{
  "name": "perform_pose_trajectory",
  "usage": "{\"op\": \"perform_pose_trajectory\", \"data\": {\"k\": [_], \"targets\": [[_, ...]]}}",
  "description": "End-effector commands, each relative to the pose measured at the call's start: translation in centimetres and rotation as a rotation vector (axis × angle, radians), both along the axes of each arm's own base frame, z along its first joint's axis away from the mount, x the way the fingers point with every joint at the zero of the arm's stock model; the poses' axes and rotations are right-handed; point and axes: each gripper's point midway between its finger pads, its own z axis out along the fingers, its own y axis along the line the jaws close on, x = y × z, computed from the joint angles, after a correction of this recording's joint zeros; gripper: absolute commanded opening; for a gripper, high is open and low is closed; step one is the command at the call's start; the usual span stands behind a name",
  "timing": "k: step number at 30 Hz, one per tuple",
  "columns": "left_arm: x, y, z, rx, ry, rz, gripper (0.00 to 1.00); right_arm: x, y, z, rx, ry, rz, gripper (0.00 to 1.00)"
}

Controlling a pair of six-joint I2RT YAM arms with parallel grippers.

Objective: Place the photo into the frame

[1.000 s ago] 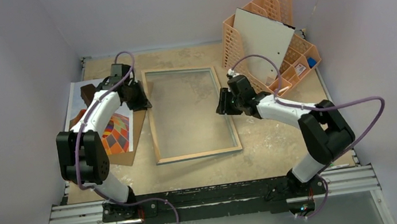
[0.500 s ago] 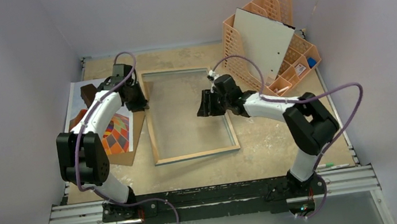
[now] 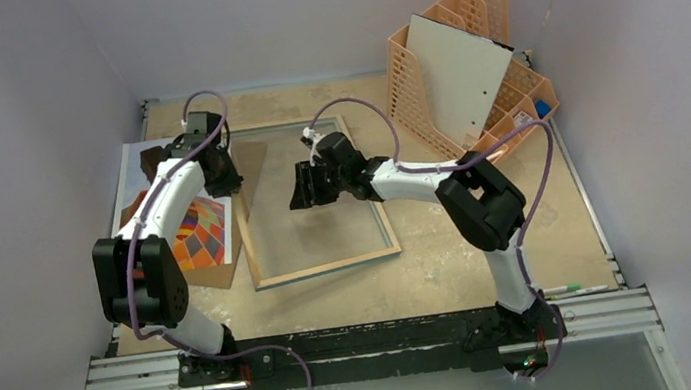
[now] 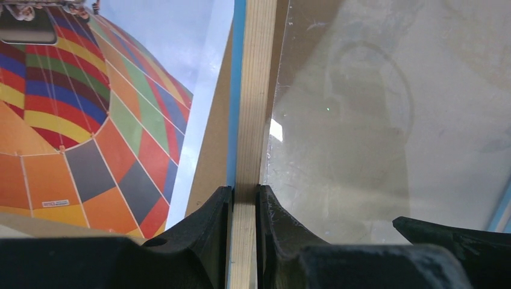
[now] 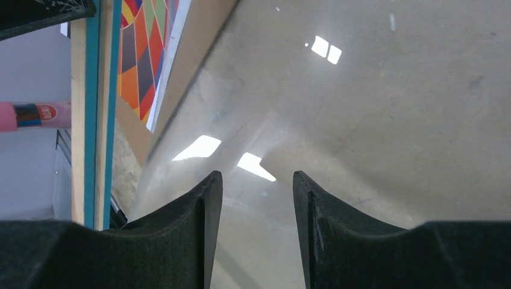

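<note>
Clamping the frame (image 4: 256, 90) by its left rail with the left hand (image 4: 243, 195), beside the photo (image 4: 90, 120); hovering over the glass (image 5: 373, 120) with the right hand (image 5: 257, 180) released, empty.

My left gripper (image 4: 243, 205): blk. In it, frame (image 4: 256, 90): pale wood rim, blue edge. To its left, photo (image 4: 78, 120): orange/red/multicol. checks w/ pale-blue sky.

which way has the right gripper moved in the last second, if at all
Yes: the right gripper swung left, away from the orange organiser, to over the glass of the frame.
</note>
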Motion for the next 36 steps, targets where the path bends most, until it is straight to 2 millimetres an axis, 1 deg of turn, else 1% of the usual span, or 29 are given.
{"op": "perform_pose_trajectory", "data": {"k": [1,4,8,9,12,15,18,19,22,26,31,33,35,36], "targets": [[1.2,2.1,3.1,0.033,-0.096,0.037,0.0,0.7,2.0,2.3,0.048,-0.044,0.021,0.49],[1.0,3.3,1.9,0.037,-0.066,0.056,0.0,1.4,1.8,2.7,0.027,-0.069,-0.004,0.5],[0.4,4.9,0.0,0.039,-0.028,0.093,0.0,1.9,1.4,4.1,0.013,-0.093,-0.03,0.51],[0.2,5.1,-0.6,0.036,-0.018,0.095,0.0,1.9,1.2,4.4,0.008,-0.092,-0.041,0.51],[-0.3,6.4,-2.0,0.042,0.011,0.125,0.0,2.7,0.4,5.0,-0.015,-0.111,-0.108,0.53],[-0.7,6.7,-3.8,0.046,0.046,0.128,0.0,3.1,0.2,4.8,-0.025,-0.123,-0.125,0.54],[-1.0,6.8,-5.8,0.045,0.087,0.139,0.0,3.3,-0.5,3.4,-0.079,-0.113,-0.138,0.54],[-1.1,6.8,-6.5,0.036,0.101,0.141,0.0,3.4,-0.6,3.3,-0.09,-0.116,-0.143,0.54],[-1.3,6.5,-8.2,0.014,0.137,0.144,0.01,3.6,-1.0,3.6,-0.093,-0.132,-0.156,0.55],[-1.7,6.4,-9.8,0.006,0.182,0.161,0.17,3.6,-0.9,3.7,-0.088,-0.132,-0.15,0.55],[-2.5,6.2,-11.0,-0.002,0.213,0.163,0.38,3.3,-0.9,3.4,-0.092,-0.12,-0.14,0.55],[-2.9,6.1,-11.7,-0.005,0.23,0.163,0.42,3.3,-1.0,3.3,-0.093,-0.121,-0.139,0.55],[-3.3,6.0,-12.3,-0.006,0.244,0.165,0.42,3.3,-1.0,3.3,-0.093,-0.118,-0.137,0.55],[-3.4,6.0,-12.6,-0.007,0.251,0.169,0.4,3.2,-0.9,3.3,-0.092,-0.116,-0.133,0.55]]}}
